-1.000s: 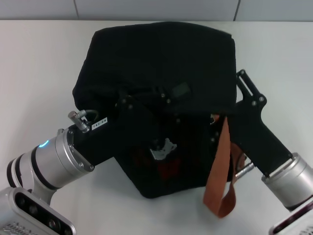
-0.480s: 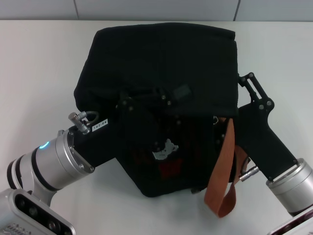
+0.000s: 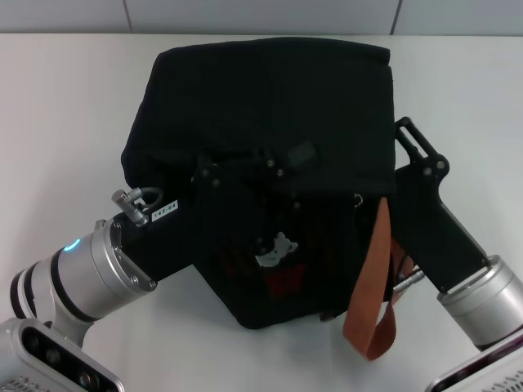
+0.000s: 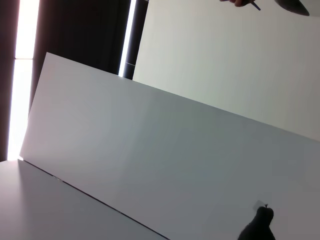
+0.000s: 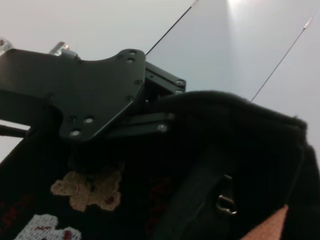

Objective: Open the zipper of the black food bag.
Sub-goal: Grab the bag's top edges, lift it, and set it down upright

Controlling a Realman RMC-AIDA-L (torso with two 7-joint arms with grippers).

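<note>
The black food bag [image 3: 270, 106] stands mid-table, its top slumped toward me. On its front are a bear patch [image 3: 274, 249] and red lettering. An orange-brown handle [image 3: 369, 282] hangs down its right front. My left gripper [image 3: 245, 167] is pushed into the fold at the bag's upper front edge; the right wrist view shows the left gripper [image 5: 100, 97] with black fabric draped over its tip. My right gripper [image 3: 415, 147] rests against the bag's right side by the top corner. A small silver metal piece [image 5: 226, 201], perhaps the zipper's pull, shows in the fabric; the track is lost in black folds.
The white table [image 3: 57, 106] extends on both sides of the bag, and a grey wall [image 3: 261, 15] rises right behind it. The left wrist view shows mostly wall panels [image 4: 165, 165] and ceiling.
The right arm swung a little outward and down, then came back to the bag's top right corner. The bag's front and the bear patch have hardly moved.
</note>
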